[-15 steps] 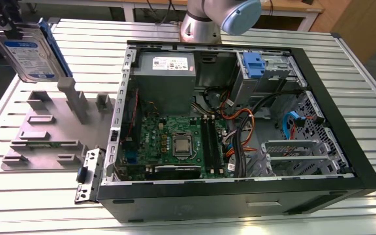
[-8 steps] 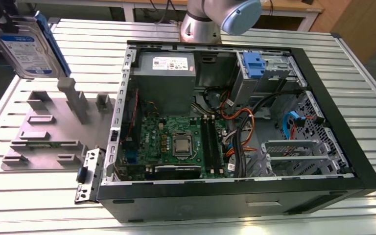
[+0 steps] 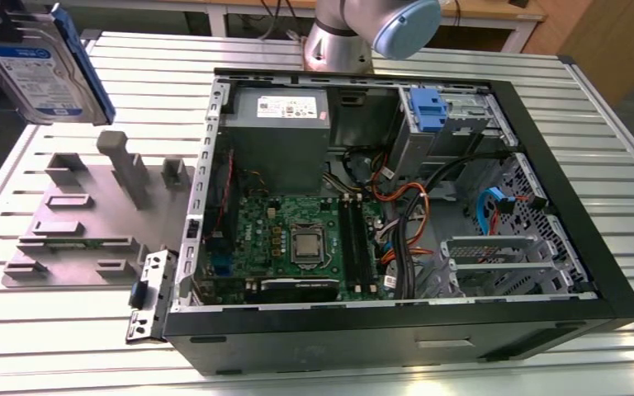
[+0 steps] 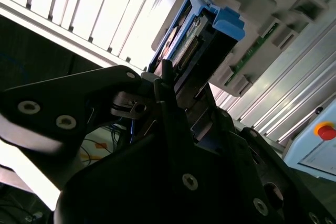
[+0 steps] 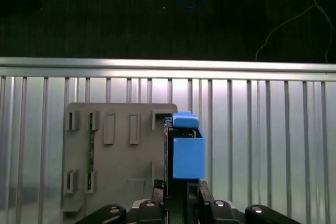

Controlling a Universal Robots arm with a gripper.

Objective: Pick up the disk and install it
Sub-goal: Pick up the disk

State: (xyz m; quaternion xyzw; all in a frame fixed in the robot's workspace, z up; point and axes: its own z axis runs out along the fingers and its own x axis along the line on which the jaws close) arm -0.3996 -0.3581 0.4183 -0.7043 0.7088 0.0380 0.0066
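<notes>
Gripper (image 5: 182,198) is clamped on the disk (image 5: 187,148), with the jaws closed on its near end. In both wrist views the drive sticks straight out from between them, so its long axis runs along the gripper's own axis, away from the wrist. The first wrist view sees it edge-on, blue bracket outermost, hanging clear above the grey fixture tray (image 5: 118,150) and touching none of the tray's slots. In the exterior view the disk (image 3: 40,70) is airborne at the far corner on the exterior view's left. It is roughly upright with a slight tilt, label face towards the camera, above and behind the fixture tray (image 3: 80,227) on the slatted table (image 3: 63,346). The open computer case (image 3: 405,338) lies to the exterior view's right of the disk, well apart from it. The drive cage with the blue tab (image 3: 432,111) sits at the case's far side, beyond the grey metal box (image 3: 278,124). My read is that the key relation is disk to cage. The cage lies off to the exterior view's right of the held drive and lower, with the grey metal box between them.
</notes>
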